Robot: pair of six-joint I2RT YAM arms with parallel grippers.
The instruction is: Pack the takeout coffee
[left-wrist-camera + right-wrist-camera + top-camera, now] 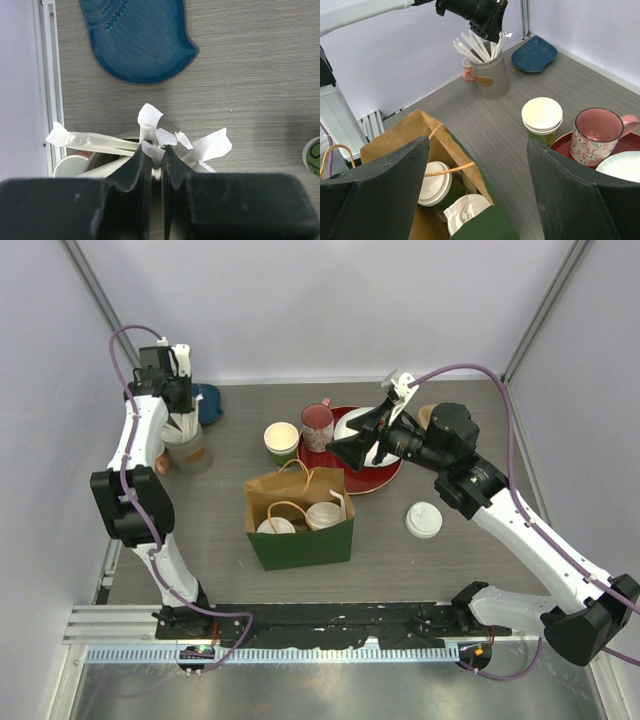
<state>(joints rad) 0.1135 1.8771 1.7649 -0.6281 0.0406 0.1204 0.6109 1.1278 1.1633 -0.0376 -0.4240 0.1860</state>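
Two lidded takeout coffee cups [323,515] stand inside the open green and brown paper bag [300,545]; the right wrist view shows them too [434,182]. A stack of unlidded green cups [282,439] with cream insides stands behind the bag and also shows in the right wrist view [542,118]. A loose white lid [424,520] lies right of the bag. My right gripper [350,447] is open and empty, above the bag's far right side; it also shows in its own wrist view [477,197]. My left gripper [156,157] is shut on a paper-wrapped straw [152,150] in the grey straw holder [190,455].
A pink speckled mug [317,424] and a white plate [352,426] sit on a red tray [385,480]. A blue dish [209,403] lies at the back left. A small handled cup [466,75] stands beside the straw holder. Walls close the back and sides.
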